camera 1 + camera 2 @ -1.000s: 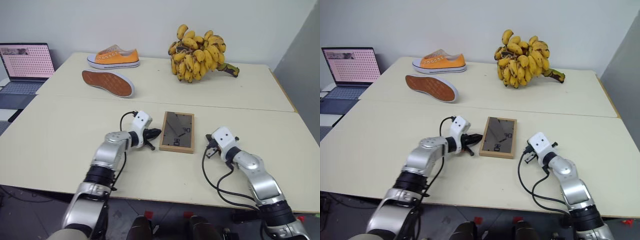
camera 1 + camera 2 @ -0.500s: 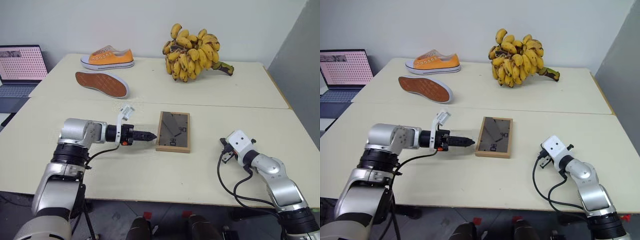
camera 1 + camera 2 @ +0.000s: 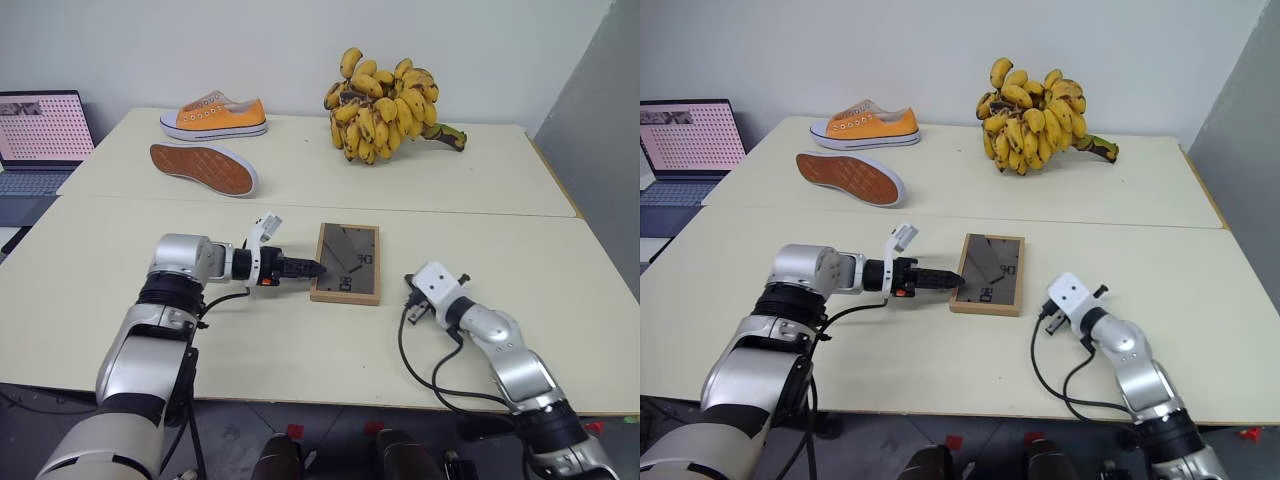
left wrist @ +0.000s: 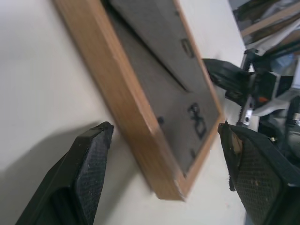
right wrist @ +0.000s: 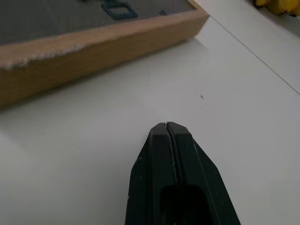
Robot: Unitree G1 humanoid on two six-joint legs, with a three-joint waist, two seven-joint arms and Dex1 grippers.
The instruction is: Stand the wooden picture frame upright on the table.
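Observation:
The wooden picture frame (image 3: 347,262) lies flat on the pale table (image 3: 480,240), grey-brown back panel with its dark stand facing up. My left gripper (image 3: 310,270) is at the frame's left edge, pointing level toward it. In the left wrist view its fingers (image 4: 89,173) stand wide open on either side of the frame's near corner (image 4: 140,117), with nothing gripped. My right gripper (image 3: 409,303) is shut and empty. It rests just above the table, a short way off the frame's right edge (image 5: 93,44).
A big bunch of bananas (image 3: 385,95) lies at the back. An orange shoe (image 3: 213,113) stands at the back left, with a second shoe (image 3: 203,167) on its side in front of it. A laptop (image 3: 40,130) sits beyond the table's left edge.
My left gripper rolled, opened wide and came up against the frame's left edge. My right gripper swung away from the frame's right side and back. The frame has not moved.

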